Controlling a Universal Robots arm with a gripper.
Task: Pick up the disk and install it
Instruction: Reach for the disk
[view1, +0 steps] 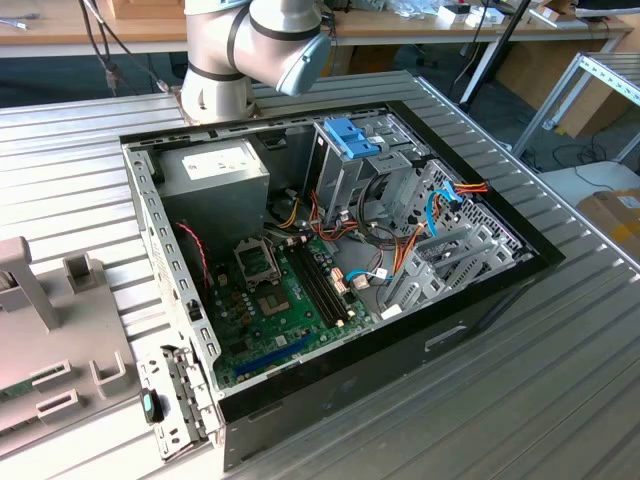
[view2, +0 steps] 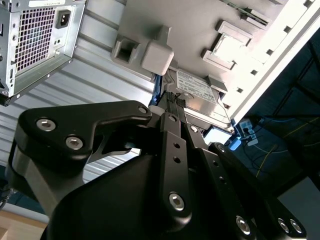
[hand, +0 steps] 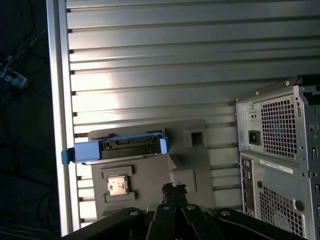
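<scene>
Position: the disk (hand: 120, 149) stood on its long edge in a slot of the grey fixture plate (hand: 150, 176), next to a pocket holding a square processor chip (hand: 117, 185). In the exterior view this plate lay at the left edge of the frame, beside the open computer case (view1: 350, 365) on the ribbed metal table (view1: 560, 380).

Gripper: the gripper (hand: 172, 189) hung near the disk but apart from it. Its jaws were drawn together and held nothing.

Construction: the disk was a flat rectangular slab of grey metal. The second wrist view showed a white label (view2: 192, 82) on its broad face. Light-blue plastic rails (hand: 67, 155) ran along its edges, with their ends projecting past the body.

Handling, as judged: the disk is rigid and fairly heavy for its size. The metal faces look smooth and could slip under a light pinch. The rails look more flexible than the body, so they are a poor place to clamp. The connector edge and internals should be treated as sensitive to shock. The soundest hold appears to be across the two broad faces at mid-length, clear of the rails.

Destination: the metal drive cage (view1: 345, 175) with its blue latch (view1: 352, 138) sat in the upper middle of the exterior view. Installation had not begun.
</scene>
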